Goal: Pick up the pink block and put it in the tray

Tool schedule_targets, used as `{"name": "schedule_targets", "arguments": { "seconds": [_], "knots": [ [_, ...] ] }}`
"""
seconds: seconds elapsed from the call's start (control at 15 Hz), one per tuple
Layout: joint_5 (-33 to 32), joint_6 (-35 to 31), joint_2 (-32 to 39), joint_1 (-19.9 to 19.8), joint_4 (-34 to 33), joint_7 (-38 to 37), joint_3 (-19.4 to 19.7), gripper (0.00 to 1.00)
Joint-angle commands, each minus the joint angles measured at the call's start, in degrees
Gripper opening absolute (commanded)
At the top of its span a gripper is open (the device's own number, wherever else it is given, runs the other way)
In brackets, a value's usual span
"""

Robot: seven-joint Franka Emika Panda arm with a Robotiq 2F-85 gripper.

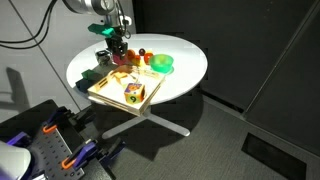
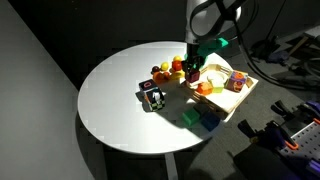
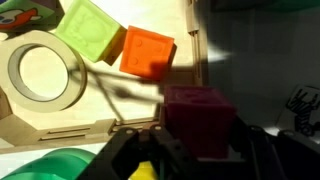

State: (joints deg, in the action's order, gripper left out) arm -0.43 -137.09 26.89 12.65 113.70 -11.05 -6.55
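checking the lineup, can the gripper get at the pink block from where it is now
Yes. In the wrist view the pink block sits right between the fingers of the gripper with nothing over it, and the orange block lies apart from it. The fingers already grip it.

One tray (image 1: 112, 97), one green bowl (image 1: 160, 64), one black-and-white cube (image 2: 153, 97), one pink block (image 3: 198, 118), two other blocks (image 3: 92, 30), perhaps more

Round white table (image 2: 110, 100) — light-wood tray (image 1: 108, 96), green bowl (image 1: 160, 64), black-and-white cube (image 2: 152, 97), small toys (image 2: 170, 72) clustered
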Motion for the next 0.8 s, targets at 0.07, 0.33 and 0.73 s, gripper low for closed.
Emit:
{"name": "schedule_targets", "arguments": {
  "seconds": [0.07, 0.33, 0.73],
  "knots": [
    [1.1, 1.1, -2.5, -2.5, 1.9, 0.2, 1.5, 0.29],
    [0.8, 0.8, -2.5, -4.0, 2.0, -0.2, 3.1, 0.29],
    [0.8, -0.7, -3.8, -6.0, 3.5, -0.9, 5.4, 0.29]
  ]
}}
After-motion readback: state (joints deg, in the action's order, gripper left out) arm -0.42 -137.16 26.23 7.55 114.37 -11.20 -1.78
